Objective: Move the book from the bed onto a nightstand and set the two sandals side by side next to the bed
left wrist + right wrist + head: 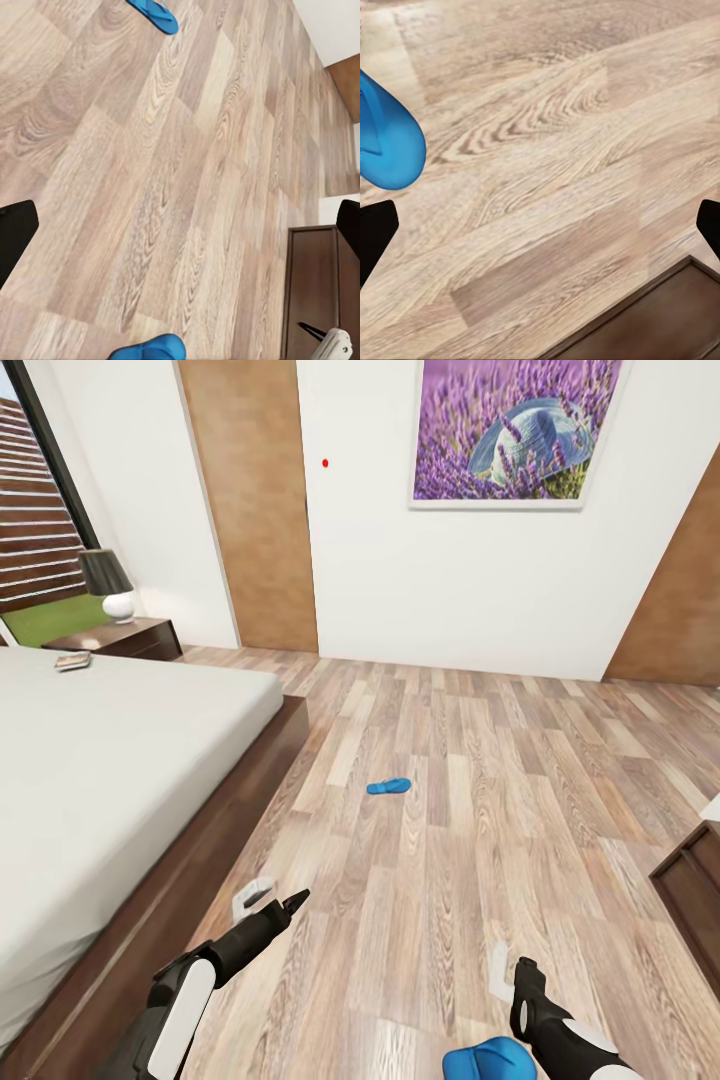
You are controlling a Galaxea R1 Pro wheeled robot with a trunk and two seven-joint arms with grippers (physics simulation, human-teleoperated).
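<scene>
Head view: the bed (110, 760) takes up the left side, and the book (73, 661) lies at its far edge, right by the nightstand (125, 637) with a lamp (108, 584) on it. One blue sandal (388, 787) sits out on the wood floor (480, 780), well apart from the bed's side. The second sandal (487, 1058) is down at the near floor, just beside the right gripper (512, 966). Left gripper (272, 900) hovers by the bed frame.

Left wrist view: fingers (15, 232) apart, nothing between them, the far sandal (154, 15) and the near one (150, 349) both on bare planks.

Right wrist view: fingers (375, 236) apart too, sandal (386, 142) off to one side, not gripped.
</scene>
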